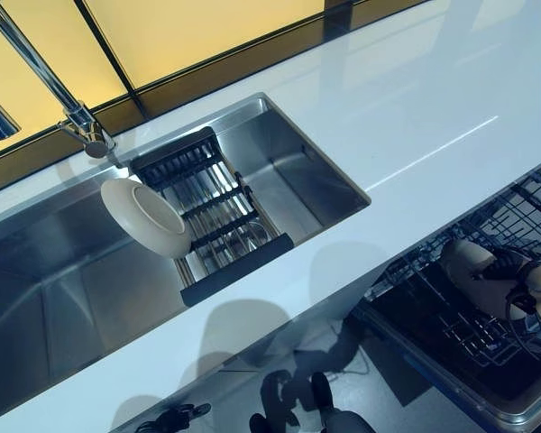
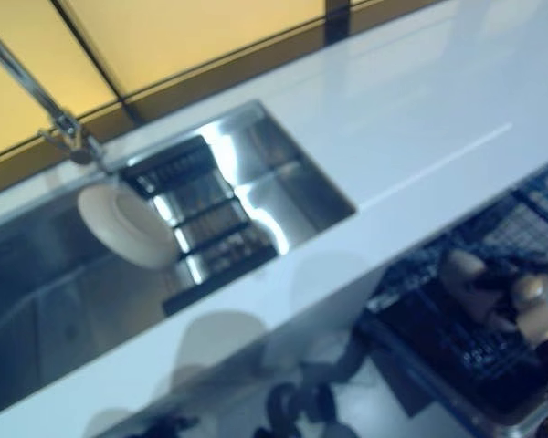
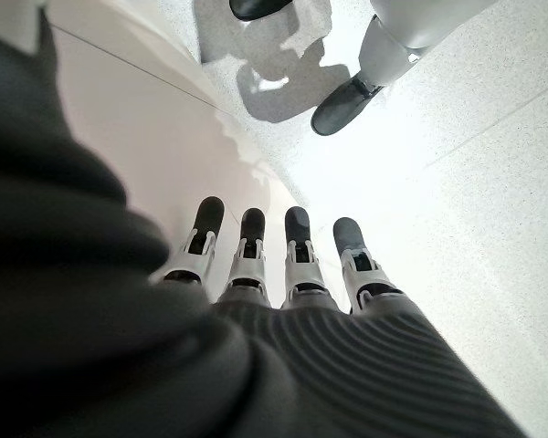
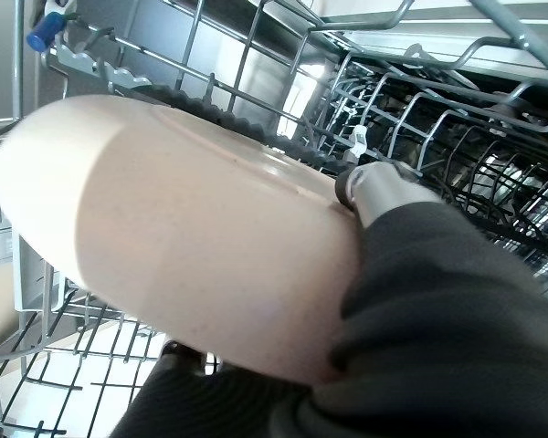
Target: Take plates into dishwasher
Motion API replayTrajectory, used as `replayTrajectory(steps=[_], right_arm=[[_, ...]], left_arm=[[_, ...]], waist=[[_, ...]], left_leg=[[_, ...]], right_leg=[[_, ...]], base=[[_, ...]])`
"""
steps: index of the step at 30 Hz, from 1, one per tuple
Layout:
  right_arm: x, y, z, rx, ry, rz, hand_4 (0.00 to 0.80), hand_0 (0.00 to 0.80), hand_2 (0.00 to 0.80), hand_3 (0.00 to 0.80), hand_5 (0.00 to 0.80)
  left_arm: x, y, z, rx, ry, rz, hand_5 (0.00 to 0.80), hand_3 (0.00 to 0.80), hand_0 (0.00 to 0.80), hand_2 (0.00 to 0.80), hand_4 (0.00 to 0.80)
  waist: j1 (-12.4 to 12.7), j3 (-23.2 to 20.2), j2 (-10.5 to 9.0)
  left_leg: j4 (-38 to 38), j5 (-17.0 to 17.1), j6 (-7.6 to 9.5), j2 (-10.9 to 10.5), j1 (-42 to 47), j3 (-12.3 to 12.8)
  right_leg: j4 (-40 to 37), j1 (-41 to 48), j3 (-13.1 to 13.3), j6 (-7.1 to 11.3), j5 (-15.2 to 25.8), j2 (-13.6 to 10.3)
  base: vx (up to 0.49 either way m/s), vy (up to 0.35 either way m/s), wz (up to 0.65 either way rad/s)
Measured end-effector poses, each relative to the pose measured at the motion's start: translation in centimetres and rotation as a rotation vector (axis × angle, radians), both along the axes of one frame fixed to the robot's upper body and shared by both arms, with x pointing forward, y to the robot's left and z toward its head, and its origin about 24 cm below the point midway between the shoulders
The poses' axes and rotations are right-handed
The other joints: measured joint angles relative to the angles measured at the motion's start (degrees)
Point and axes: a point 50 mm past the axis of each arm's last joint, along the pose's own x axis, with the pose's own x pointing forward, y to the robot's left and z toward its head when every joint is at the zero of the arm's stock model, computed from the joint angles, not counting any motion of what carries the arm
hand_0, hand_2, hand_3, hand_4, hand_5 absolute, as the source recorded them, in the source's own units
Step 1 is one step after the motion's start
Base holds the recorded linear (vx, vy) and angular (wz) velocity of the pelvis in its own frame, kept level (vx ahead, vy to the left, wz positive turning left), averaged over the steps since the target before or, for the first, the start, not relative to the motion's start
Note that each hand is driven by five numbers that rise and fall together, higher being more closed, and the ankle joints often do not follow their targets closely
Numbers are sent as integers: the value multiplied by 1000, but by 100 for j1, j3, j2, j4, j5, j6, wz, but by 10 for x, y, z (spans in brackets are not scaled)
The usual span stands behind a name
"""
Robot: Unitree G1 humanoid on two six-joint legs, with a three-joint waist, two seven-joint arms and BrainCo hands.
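1. Loading is the step in hand: one plate (image 4: 183,265) is being carried into the dishwasher rack (image 1: 487,298), while a second plate (image 1: 144,216) waits in the sink (image 1: 307,171).
2. In front of the sink, low beside the robot, the left hand (image 3: 292,265) hangs idle over the floor with its fingers straight and side by side, holding nothing.
3. At the sink's rear edge, near the middle, stands the faucet (image 1: 72,113).
4. Inside the sink, the second plate stands on edge, leaning against the left end of a dark drying rack (image 1: 212,212).
5. Right of the sink, past the white countertop (image 1: 415,108), the dishwasher rack is pulled out below counter level.
6. Above that rack, the right hand (image 4: 384,196) grips the carried plate; its thumb lies curled over the rim, and the plate's underside fills the wrist view.
7. Next move, as judged: tilt the plate upright, line its edge up with a gap between the wire tines, lower it and release. A misaligned edge would likely knock against the wires.
8. Writing: no brand, label or legible print can be made out on any item.
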Motion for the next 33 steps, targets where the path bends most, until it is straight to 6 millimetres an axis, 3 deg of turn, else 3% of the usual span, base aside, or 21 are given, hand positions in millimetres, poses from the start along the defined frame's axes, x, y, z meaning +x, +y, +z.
replayTrajectory(steps=[12,13,14,19,33], right_arm=[[-5,-9,-12,14,22,-71,800,800,800,800,800],[-4,-10,-12,16,20,-75,461,461,461,461,461],[-4,-10,-11,16,19,-78,0,0,0,0,0],[-2,-3,-19,28,62,-45,0,0,0,0,0],[3,8,0,5,14,42,0,0,0,0,0]], left_arm=[[3,0,1,0,-6,-2,0,0,0,0,0],[3,0,1,0,-6,-2,0,0,0,0,0],[3,-1,1,-2,-7,-3,0,0,0,0,0],[4,-2,1,-12,-9,-8,0,0,0,0,0],[4,-3,1,-20,-13,-9,0,0,0,0,0]], waist=[[5,-2,32],[6,-2,36],[8,-3,43],[8,-13,121],[-13,4,121]], left_leg=[[0,15,14,-3,-1,-24],[0,18,14,-3,-1,-24],[0,21,13,-4,-2,-27],[-1,27,20,-19,-11,-44],[-22,25,27,-37,-21,-56]], right_leg=[[0,9,-15,-12,9,-6],[-1,9,-15,-17,11,-6],[0,9,-16,-20,14,-7],[0,8,-27,-25,17,-20],[21,2,-24,-27,19,-8]], base=[[0,0,0],[0,0,0],[0,0,0],[0,0,0],[0,0,0]])
